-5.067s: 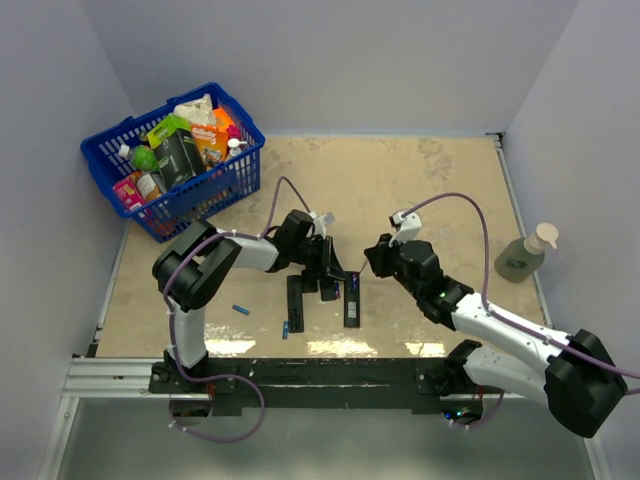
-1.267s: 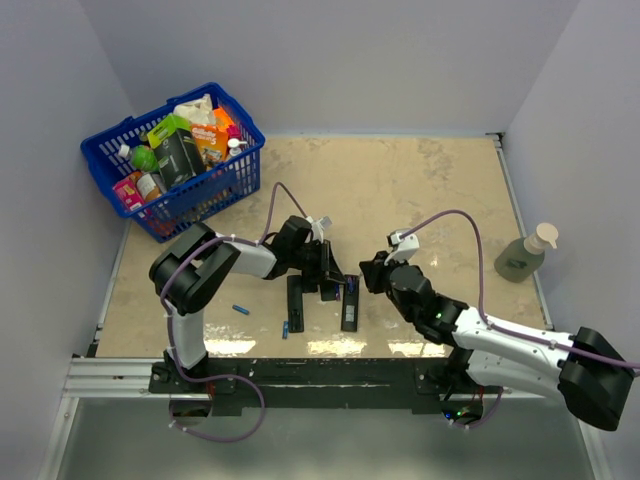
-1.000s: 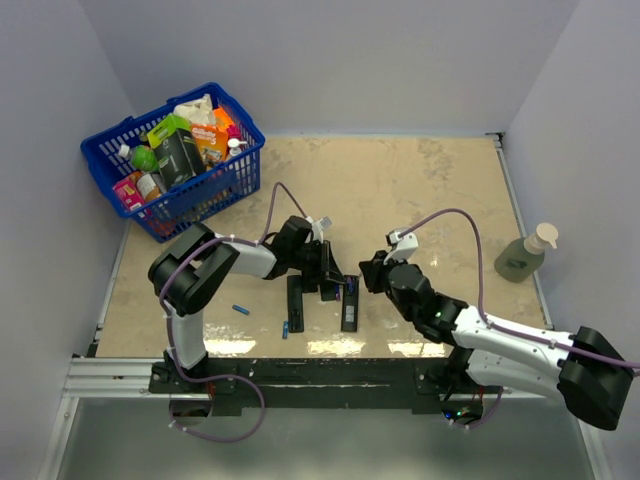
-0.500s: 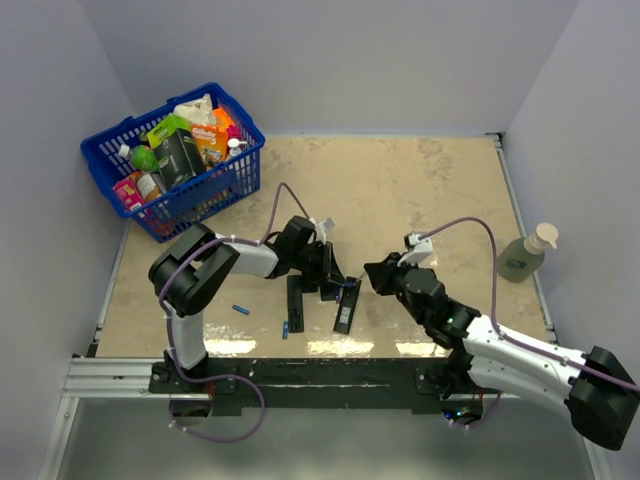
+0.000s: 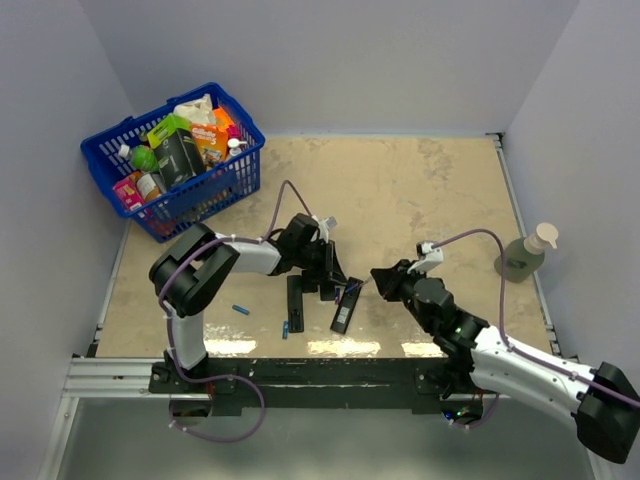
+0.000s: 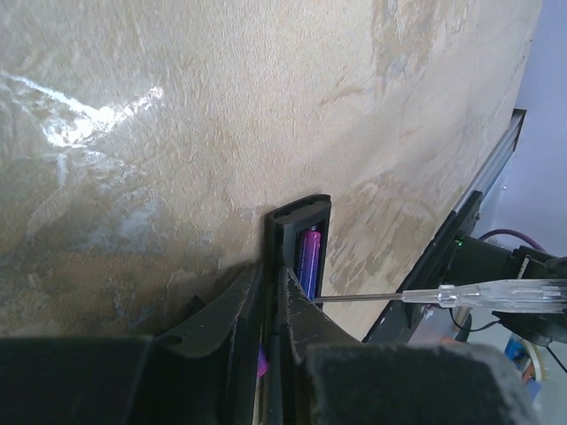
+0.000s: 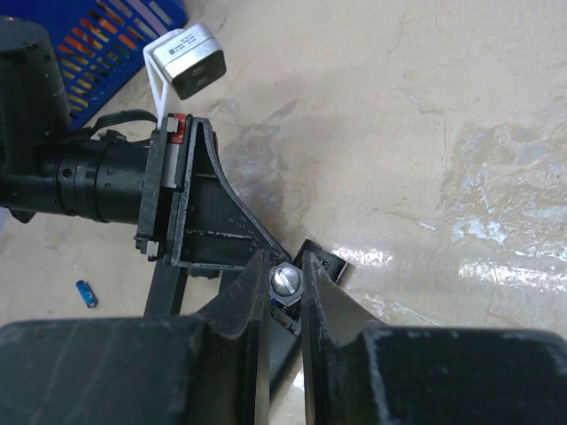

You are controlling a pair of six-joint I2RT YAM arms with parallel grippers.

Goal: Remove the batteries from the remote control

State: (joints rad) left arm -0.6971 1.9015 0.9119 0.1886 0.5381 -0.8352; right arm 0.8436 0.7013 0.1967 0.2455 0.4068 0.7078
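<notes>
Far left, a blue plastic mesh basket (image 5: 195, 195) packed with groceries sits at the back corner of the beige marbled tabletop (image 5: 420, 190). Moving in, a small bright blue cylindrical battery (image 5: 241, 309) lies loose on the table. A second blue battery (image 5: 285, 329) lies just beside the near end of a long flat black plastic remote (image 5: 295, 303). Now the left gripper (image 6: 273, 276): its fingers are shut, resting against the end of another black remote control (image 5: 343, 310), which sits askew in the top view. Its battery bay is open, and there's a purplish cylindrical battery (image 6: 307, 255) seated inside. From the right comes a clear-handled screwdriver with a thin metal shaft (image 6: 461, 294), tip right at the bay's edge beside that purple cell. The right gripper (image 7: 284, 266) is clamped on the screwdriver's handle. Far right, a clear plastic pump bottle of greenish soap (image 5: 520, 258) stands just inside the table's right edge.
</notes>
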